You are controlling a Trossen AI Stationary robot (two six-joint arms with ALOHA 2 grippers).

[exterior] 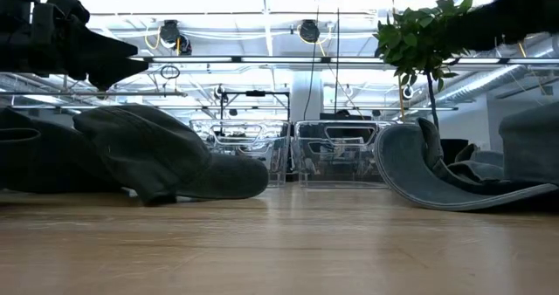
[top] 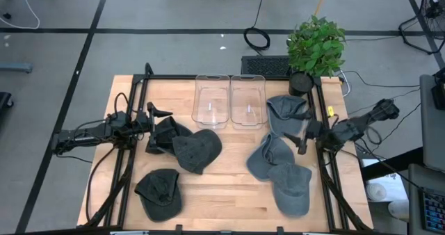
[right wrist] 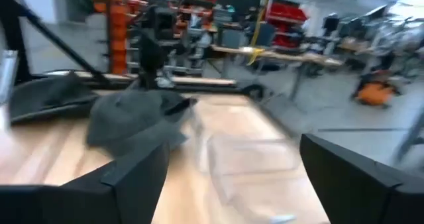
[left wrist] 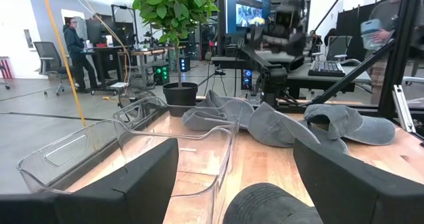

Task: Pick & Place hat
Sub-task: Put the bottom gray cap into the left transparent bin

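Several hats lie crown-up or on their sides on the wooden table. Three dark ones sit on the left: a black hat point(top: 167, 133), a dark grey hat point(top: 197, 150) and a near hat point(top: 159, 193). Three lighter grey hats point(top: 288, 110) point(top: 270, 156) point(top: 290, 187) sit on the right. My left gripper point(top: 165, 129) hovers open just above the black hat point(left wrist: 264, 204), clear of it in the low view point(exterior: 87, 55). My right gripper point(top: 303, 135) is open and raised over the grey hats; its wrist view point(right wrist: 232, 177) looks across at the dark hats point(right wrist: 132, 121).
Two clear plastic bins point(top: 212, 100) point(top: 248, 101) stand side by side at the table's far middle. A potted plant point(top: 316, 47) stands at the far right corner. Black frame rails run along both table sides. Bare wood point(top: 222, 186) shows in the near middle. People stand in the room behind.
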